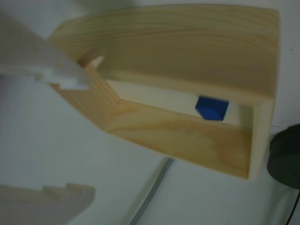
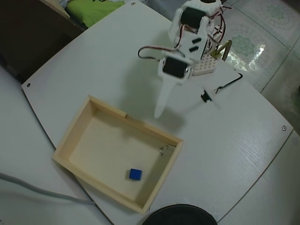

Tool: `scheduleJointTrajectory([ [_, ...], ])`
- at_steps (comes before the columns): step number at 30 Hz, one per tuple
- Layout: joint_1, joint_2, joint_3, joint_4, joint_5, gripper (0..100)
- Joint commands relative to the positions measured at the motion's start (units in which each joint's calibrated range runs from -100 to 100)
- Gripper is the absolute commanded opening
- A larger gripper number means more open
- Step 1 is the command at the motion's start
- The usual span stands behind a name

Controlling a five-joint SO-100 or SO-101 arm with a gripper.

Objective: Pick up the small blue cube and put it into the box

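Observation:
The small blue cube (image 2: 135, 174) lies flat on the bottom of the box (image 2: 70, 137), near its lower right part in the overhead view. In the wrist view the cube (image 1: 212, 108) shows over the near wall of the box (image 1: 187, 136). My white gripper (image 2: 161, 110) hangs above the bare table just outside the box's upper right wall, apart from the cube. In the wrist view the gripper (image 1: 89, 136) is open. Its fingers (image 1: 47, 61) stand far apart at the left edge with nothing between them.
A white perforated block (image 2: 205, 65) sits by the arm's base. A black round object (image 2: 180, 216) lies at the table's lower edge, right of the box in the wrist view (image 1: 286, 154). A grey cable (image 2: 37, 187) runs at the lower left.

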Motion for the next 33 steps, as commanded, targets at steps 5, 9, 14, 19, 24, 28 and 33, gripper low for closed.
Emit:
scheduleJointTrajectory([
  [5,0.2,-0.4,6.0,-11.2,-0.2,21],
  [9,2.1,-0.4,9.3,-17.0,-0.2,21],
  [14,5.9,-0.4,10.5,-19.1,-0.3,21],
  [19,8.3,-0.4,10.5,-18.2,-2.3,21],
  [24,8.4,-0.4,10.5,-14.9,-5.4,21],
  [28,8.4,-0.4,10.5,-12.2,-6.0,20],
  [33,8.5,-0.4,10.5,-11.9,-6.0,17],
])
